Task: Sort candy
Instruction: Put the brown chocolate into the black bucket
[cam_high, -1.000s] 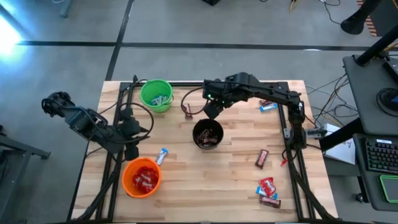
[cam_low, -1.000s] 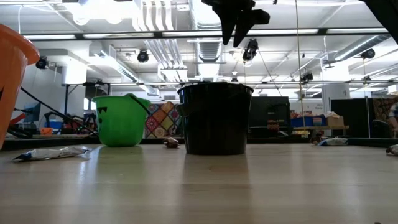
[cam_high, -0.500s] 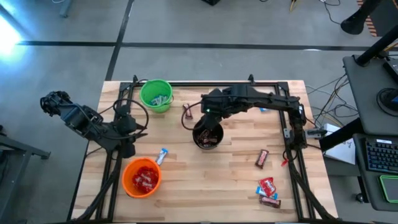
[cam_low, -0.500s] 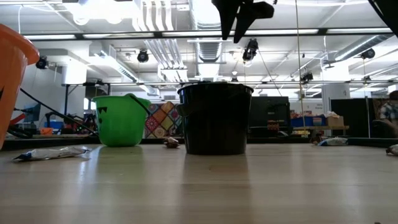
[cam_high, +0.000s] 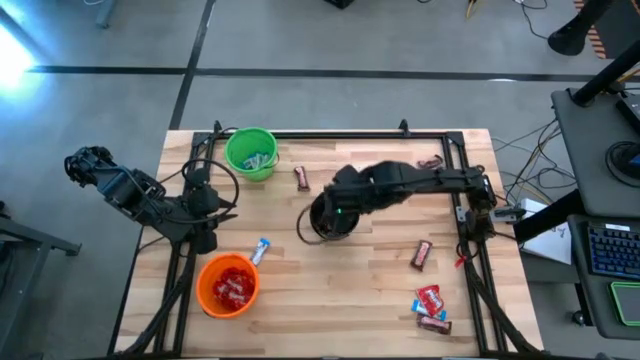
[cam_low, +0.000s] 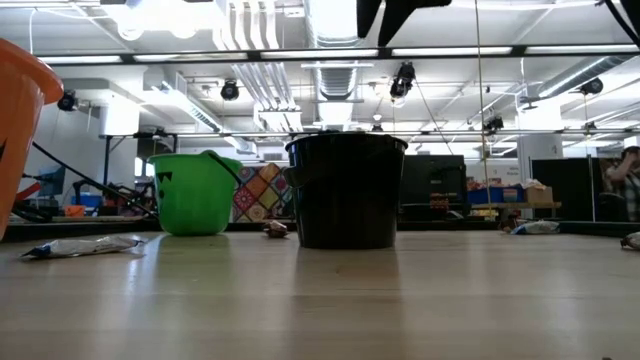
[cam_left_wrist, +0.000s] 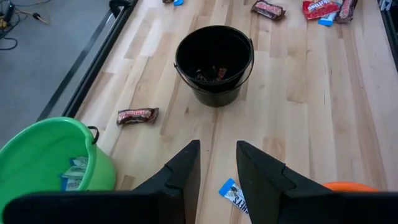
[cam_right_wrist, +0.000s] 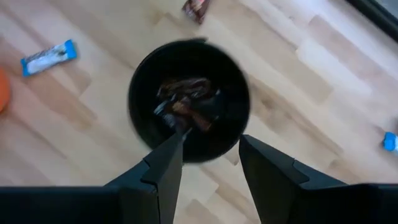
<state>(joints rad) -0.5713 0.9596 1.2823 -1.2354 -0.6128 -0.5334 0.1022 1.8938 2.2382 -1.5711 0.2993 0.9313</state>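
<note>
Lab: ceiling ducts (cam_low: 330, 75), cluttered benches (cam_low: 510, 210), cables.

One cup (cam_high: 250, 153) upper left, another (cam_high: 228, 284) lower left, a third (cam_high: 322, 226) centre; candy (cam_high: 431, 303) lower right.

Black cup (cam_high: 331, 222) beneath right pincer (cam_right_wrist: 208, 152)

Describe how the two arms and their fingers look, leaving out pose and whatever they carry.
Both arms are dark, nearly black, built of chunky jointed segments. Black cables loop beside the left arm and the right arm. A small green light glows near the right arm's wrist. Each ends in two dark, flat, tapering fingers: the left's and the right's show a matte plastic look. No markings are readable.
</note>
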